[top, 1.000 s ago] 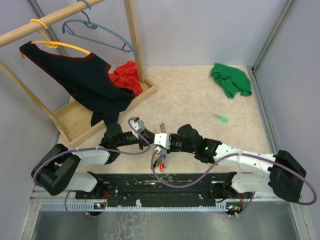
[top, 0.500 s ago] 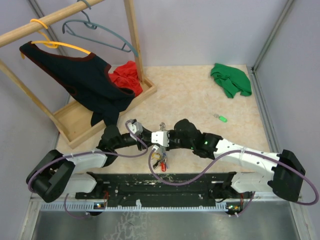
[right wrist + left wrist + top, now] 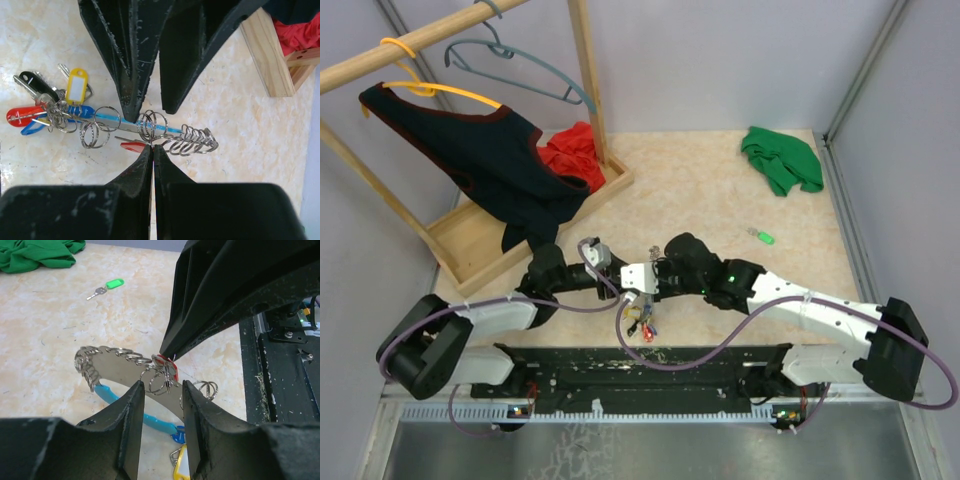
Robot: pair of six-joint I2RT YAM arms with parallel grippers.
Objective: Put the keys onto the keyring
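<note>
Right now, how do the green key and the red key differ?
The green key lies flat and alone on the table, touched by nothing; the red key is pinched in the shut right gripper. The green key sits far from the keyring; the red key is right at its wire loops. Both have bright plastic heads.

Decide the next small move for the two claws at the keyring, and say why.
Probably close the left claw on the keyring to steady it: its jaws stand open astride the band, while the right claw, shut, pinches the red key at the loops. The green key lies well apart.
</note>
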